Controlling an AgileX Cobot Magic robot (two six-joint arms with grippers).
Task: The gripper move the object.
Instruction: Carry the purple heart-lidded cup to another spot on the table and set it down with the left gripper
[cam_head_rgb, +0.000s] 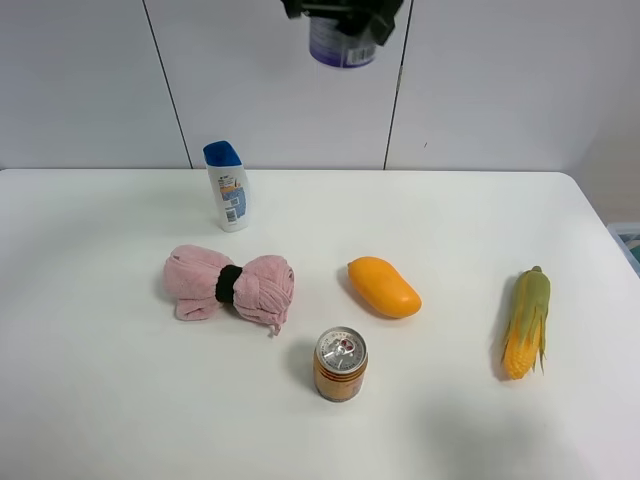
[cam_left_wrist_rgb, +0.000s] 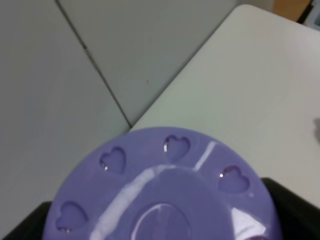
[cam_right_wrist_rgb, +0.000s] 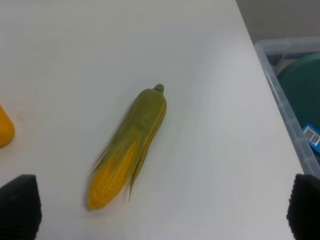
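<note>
On the white table (cam_head_rgb: 100, 420) that fills most of the room in front of me, a pink cloth (cam_head_rgb: 262, 285) bundled with a dark band lies left of the middle. An ear of corn (cam_head_rgb: 526, 322), half in its green husk, lies towards the right edge. An orange mango (cam_head_rgb: 383, 287) rests between them, clear of both. A white bottle (cam_head_rgb: 228, 186) with a blue cap stands upright behind the cloth. An orange drink can (cam_head_rgb: 341, 364) stands upright nearest me, in front of the mango. Beyond the table's right edge sits a clear plastic bin (cam_right_wrist_rgb: 287, 100). High above the far side of the table, in front of the wall, the left gripper (cam_head_rgb: 342, 15) holds the small purple tub (cam_head_rgb: 342, 48) in the air, black fingers (cam_left_wrist_rgb: 295, 205) clamped on either side of its heart-patterned lid. The right gripper (cam_right_wrist_rgb: 161, 207) hangs in the air short of the corn, fingers spread wide with nothing between them.
</note>
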